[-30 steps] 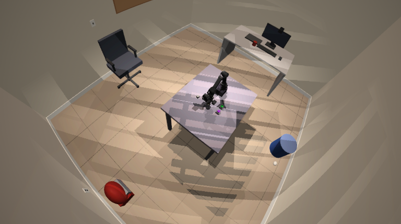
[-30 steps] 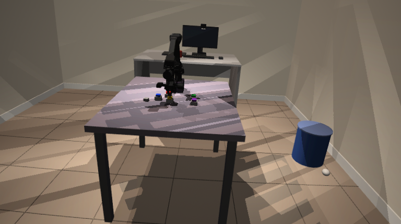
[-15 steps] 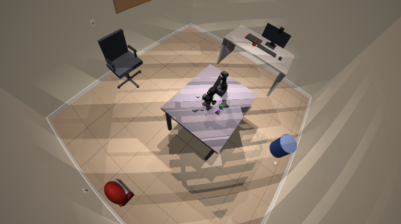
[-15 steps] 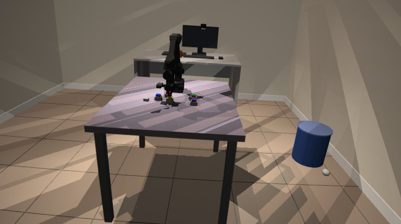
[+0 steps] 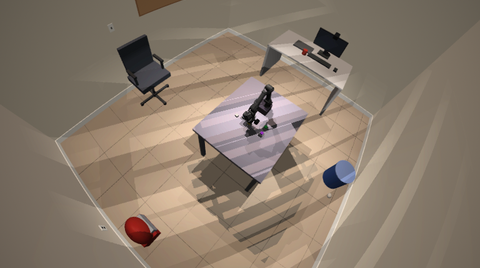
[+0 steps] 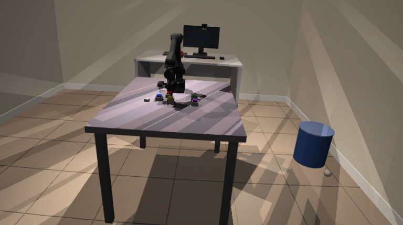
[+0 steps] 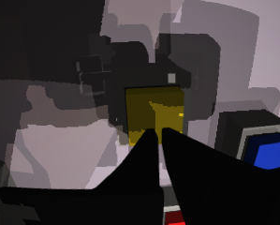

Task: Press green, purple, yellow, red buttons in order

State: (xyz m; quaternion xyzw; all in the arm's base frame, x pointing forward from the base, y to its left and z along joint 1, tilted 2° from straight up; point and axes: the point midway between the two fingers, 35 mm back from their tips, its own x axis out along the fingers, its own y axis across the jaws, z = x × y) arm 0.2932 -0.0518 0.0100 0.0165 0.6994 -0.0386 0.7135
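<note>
My gripper (image 6: 170, 95) (image 7: 157, 135) is shut and empty, pointing down with its fingertips at the near side of the yellow button (image 6: 170, 98) (image 7: 154, 110). Whether the tips touch the cap or the cap is pushed down, I cannot tell. The red button (image 6: 168, 93) (image 7: 174, 218) is partly hidden behind the fingers. The green button (image 5: 265, 126) (image 6: 194, 95) and the purple button (image 5: 261, 133) (image 6: 194, 99) stand to the right in the exterior view, purple nearer that camera.
The blue button (image 6: 159, 95) (image 7: 272, 156) stands beside the yellow one. A small pale block (image 5: 236, 115) (image 6: 146, 99) lies farther left on the table (image 5: 226, 145) (image 6: 133, 121) in the exterior view. Arm shadows fall around the buttons.
</note>
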